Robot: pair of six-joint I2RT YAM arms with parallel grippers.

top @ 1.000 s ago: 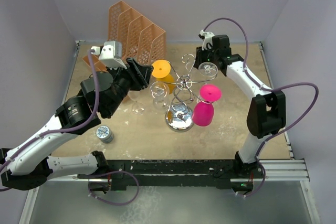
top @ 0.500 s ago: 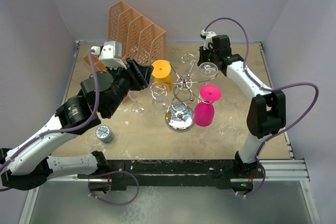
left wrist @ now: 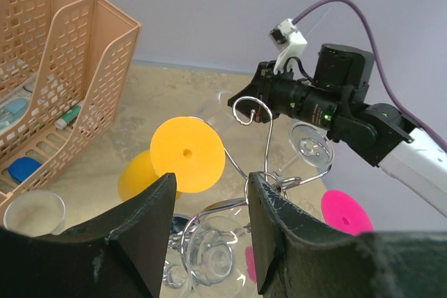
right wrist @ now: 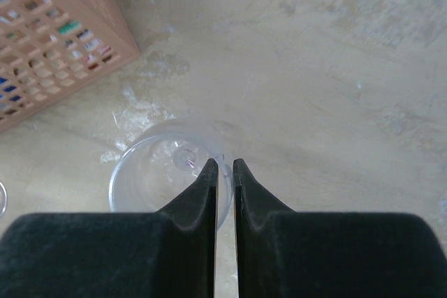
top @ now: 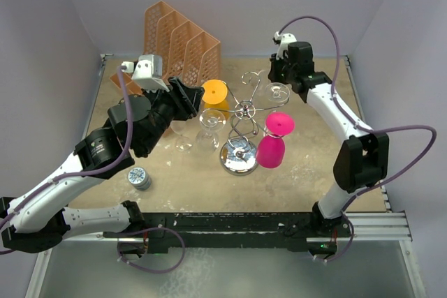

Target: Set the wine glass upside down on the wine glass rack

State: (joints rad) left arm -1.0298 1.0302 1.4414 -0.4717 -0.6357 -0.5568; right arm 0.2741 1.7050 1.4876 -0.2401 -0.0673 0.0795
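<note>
Top view: the right gripper (top: 272, 79) has backed toward the upper right and drawn its fingers nearly together over the last second. The wine glass is held in it; another clear glass (top: 277, 92) hangs foot-up where it was, on the upper-right arm of the wine glass rack (top: 246, 111), apart from the gripper. Reads as grasped and lifted, so the step is not yet done. The left gripper (top: 194, 99) is unmoved, spread and empty, just upper left of a third clear glass (top: 207, 134). Count: one rack, one orange glass (top: 214, 93), one pink glass (top: 272, 146), three clear glasses for sure, a faint round shape (top: 184, 146) on the table (top: 314, 165) I cannot name, one mesh organiser (top: 178, 40), one tin (top: 140, 178). Left wrist view: the spread fingers (left wrist: 150, 235) frame the rack, nothing clamped. Right wrist view: only a slit between the fingers (right wrist: 209, 186), the rim of a clear glass in it. The wine glass (right wrist: 157, 179) is held by its rim between the tips.
</note>
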